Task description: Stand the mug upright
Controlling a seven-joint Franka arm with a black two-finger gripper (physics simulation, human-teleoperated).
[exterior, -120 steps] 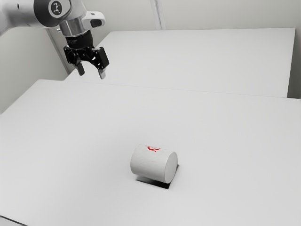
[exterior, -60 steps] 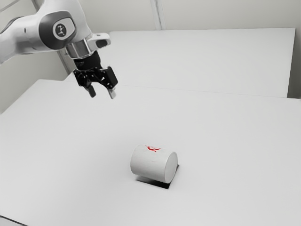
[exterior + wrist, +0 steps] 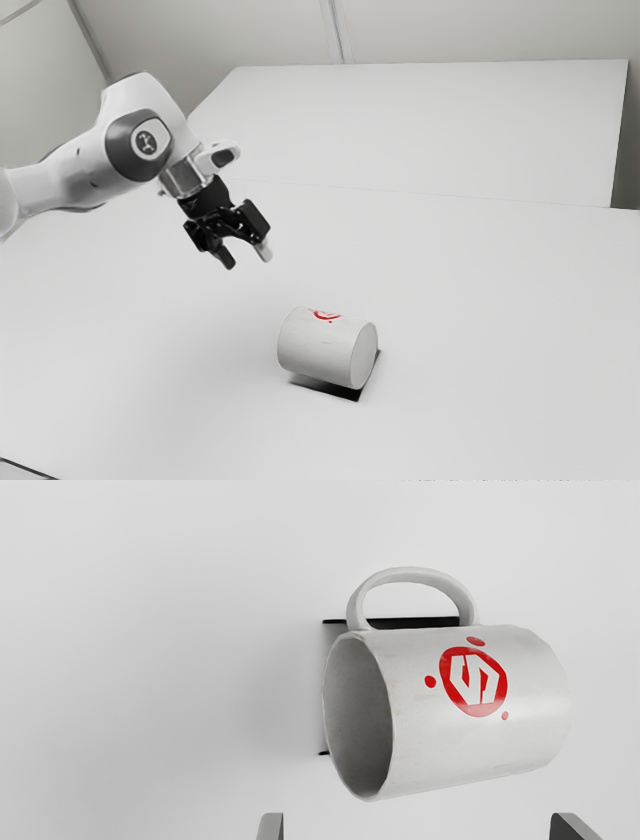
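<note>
So the white mug (image 3: 480, 740) lay on its side on the tabletop (image 3: 480, 300), just ahead of and below my open, empty hand (image 3: 247, 258). Still approaching, I'd say; next needed: lining up, then lowering.So the white mug (image 3: 480, 740) lay on its side on the tabletop (image 3: 480, 300), below and beyond my open, empty hand (image 3: 247, 258). Looked like the approach step; next called for lining up and lowering.

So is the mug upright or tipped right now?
Tipped: the mug lies on its side on the table, curved wall down, with its open mouth facing sideways.

Bright, pale light, a black shadow (image 3: 340, 391) under the mug (image 3: 322, 352), faint sheen along its side.
</note>
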